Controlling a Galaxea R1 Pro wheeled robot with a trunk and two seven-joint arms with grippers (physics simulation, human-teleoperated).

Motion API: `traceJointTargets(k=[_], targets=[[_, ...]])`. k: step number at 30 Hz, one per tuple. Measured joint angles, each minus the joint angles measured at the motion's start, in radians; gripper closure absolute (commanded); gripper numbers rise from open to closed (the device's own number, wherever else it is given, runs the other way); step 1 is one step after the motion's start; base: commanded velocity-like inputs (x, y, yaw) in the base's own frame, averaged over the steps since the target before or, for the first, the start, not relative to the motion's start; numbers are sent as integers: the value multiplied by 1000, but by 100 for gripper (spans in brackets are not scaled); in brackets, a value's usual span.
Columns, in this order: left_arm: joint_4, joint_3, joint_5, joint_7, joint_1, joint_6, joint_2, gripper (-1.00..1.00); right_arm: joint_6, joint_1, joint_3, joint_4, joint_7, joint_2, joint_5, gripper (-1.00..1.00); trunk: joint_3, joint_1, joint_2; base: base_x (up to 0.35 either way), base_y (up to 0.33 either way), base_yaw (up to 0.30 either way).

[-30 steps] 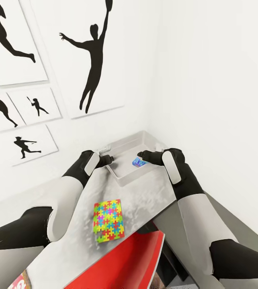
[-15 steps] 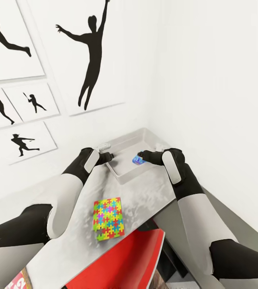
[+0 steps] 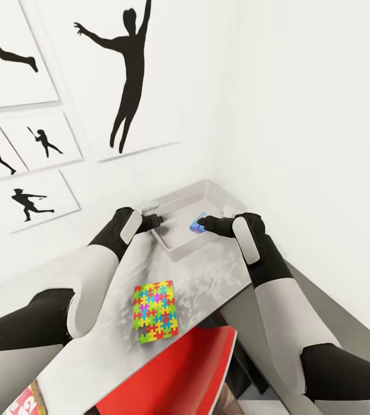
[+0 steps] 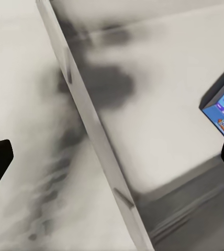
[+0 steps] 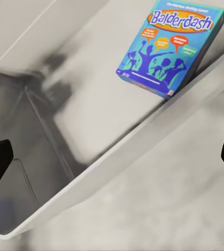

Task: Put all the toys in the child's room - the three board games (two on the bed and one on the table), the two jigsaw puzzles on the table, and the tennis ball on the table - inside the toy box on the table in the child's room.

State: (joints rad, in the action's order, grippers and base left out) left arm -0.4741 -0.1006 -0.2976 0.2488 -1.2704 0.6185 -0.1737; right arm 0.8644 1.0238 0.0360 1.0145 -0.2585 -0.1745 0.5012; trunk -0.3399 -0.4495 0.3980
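The right hand (image 3: 203, 222) hangs spread wide over the pale grey, shallow toy box (image 3: 173, 251) — holding nothing. Inside, the blue Balderdash board game (image 5: 170, 46) leans against the near wall, so one toy seems done. The left hand (image 3: 156, 219), also wide, straddles the box's other rim. A multicoloured jigsaw puzzle (image 3: 155, 311) lies on the grey bench (image 3: 208, 282), well apart — not yet packed.

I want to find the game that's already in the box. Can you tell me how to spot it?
Find the grey table in the white corner of the room. At its far end sits a pale grey toy box, and leaning on its inside wall is the board game. It is bright blue and says Balderdash, unlike the rainbow-coloured jigsaw puzzle out on the table.
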Motion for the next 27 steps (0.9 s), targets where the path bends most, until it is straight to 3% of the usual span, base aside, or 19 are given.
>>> traceJointTargets(k=[27], targets=[[0,-1,-5,2,-10,1,0,-100,1,0,0,1,0,0,5,-100,-44,0,0,0,0,0]])
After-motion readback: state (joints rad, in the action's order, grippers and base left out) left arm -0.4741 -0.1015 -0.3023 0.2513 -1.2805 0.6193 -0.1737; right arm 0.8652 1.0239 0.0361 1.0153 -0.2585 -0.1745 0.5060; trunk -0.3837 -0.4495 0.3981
